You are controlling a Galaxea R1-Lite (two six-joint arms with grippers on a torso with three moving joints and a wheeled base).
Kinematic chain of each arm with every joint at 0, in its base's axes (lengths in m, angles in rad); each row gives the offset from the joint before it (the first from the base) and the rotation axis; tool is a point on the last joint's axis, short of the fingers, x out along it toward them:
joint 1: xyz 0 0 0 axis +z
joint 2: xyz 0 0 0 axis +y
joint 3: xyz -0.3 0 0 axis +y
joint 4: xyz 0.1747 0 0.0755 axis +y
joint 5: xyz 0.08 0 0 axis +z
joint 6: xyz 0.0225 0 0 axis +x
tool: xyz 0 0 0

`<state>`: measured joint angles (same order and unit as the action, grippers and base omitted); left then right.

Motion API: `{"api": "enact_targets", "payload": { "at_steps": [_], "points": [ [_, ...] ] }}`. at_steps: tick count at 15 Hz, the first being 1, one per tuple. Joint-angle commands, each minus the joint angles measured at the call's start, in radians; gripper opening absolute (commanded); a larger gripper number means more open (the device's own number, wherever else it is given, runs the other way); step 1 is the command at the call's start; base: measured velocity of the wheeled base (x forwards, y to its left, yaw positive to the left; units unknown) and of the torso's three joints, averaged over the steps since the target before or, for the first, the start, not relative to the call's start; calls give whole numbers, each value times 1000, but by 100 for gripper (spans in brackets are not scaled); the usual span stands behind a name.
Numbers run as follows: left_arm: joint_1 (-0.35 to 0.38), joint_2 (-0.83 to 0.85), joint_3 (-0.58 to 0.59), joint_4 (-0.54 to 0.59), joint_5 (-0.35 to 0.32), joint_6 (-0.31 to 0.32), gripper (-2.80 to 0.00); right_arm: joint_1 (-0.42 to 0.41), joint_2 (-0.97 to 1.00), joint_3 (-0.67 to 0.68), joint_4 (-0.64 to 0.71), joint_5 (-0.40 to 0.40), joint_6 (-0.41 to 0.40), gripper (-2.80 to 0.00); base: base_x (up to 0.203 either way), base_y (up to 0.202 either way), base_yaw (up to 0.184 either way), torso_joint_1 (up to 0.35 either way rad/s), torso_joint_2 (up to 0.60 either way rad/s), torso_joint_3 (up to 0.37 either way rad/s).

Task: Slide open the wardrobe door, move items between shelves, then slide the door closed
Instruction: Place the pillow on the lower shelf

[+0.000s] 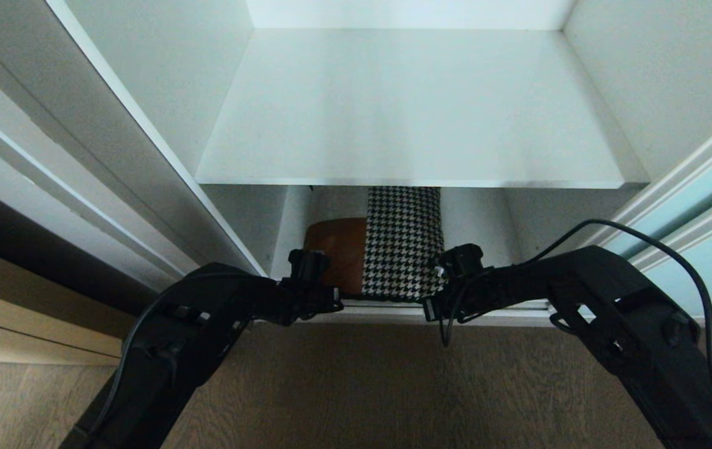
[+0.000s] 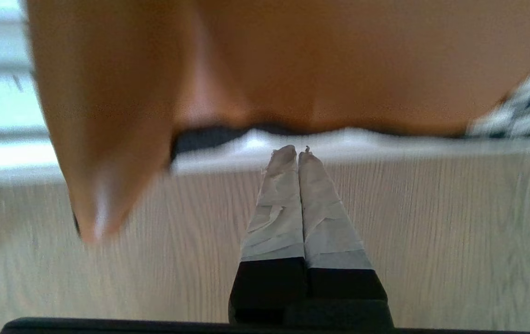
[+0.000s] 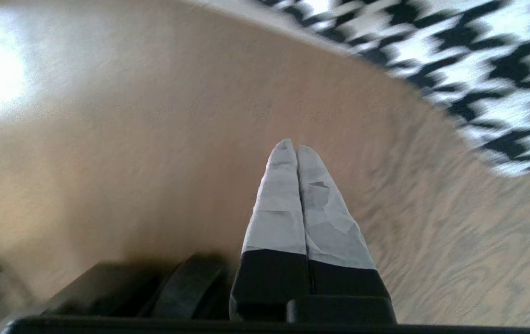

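The patchwork pillow (image 1: 393, 246) lies on the lower shelf, under the front edge of the bare white upper shelf (image 1: 412, 112), its tan and houndstooth panels poking out toward the wood floor (image 1: 356, 386). The left end effector (image 2: 297, 155) sits low at the pillow's tan end, taped fingers pressed together on nothing. The right end effector (image 3: 296, 148) sits by the houndstooth end, likewise closed and empty. The aqua sliding wardrobe door (image 1: 705, 249) stands pushed aside on the right.
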<state>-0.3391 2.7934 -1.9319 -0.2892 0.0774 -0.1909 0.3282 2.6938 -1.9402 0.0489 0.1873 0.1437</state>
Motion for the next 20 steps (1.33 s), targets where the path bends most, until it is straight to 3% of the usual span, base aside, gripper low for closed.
{"api": "enact_targets", "payload": {
  "at_steps": [1, 6, 20],
  "points": [
    [-4, 14, -1, -47, 2, -1, -280, -8, 15, 0, -33, -11, -1, -280, 0, 0, 0, 0, 0, 0],
    [-18, 3, 1, -103, 1, -2, -280, -28, 43, 0, -225, -88, -42, -280, 0, 0, 0, 0, 0, 0],
    [-12, 28, 27, -99, 4, 30, -280, -29, 54, -2, -297, -74, -30, -280, 0, 0, 0, 0, 0, 0]
  ]
}}
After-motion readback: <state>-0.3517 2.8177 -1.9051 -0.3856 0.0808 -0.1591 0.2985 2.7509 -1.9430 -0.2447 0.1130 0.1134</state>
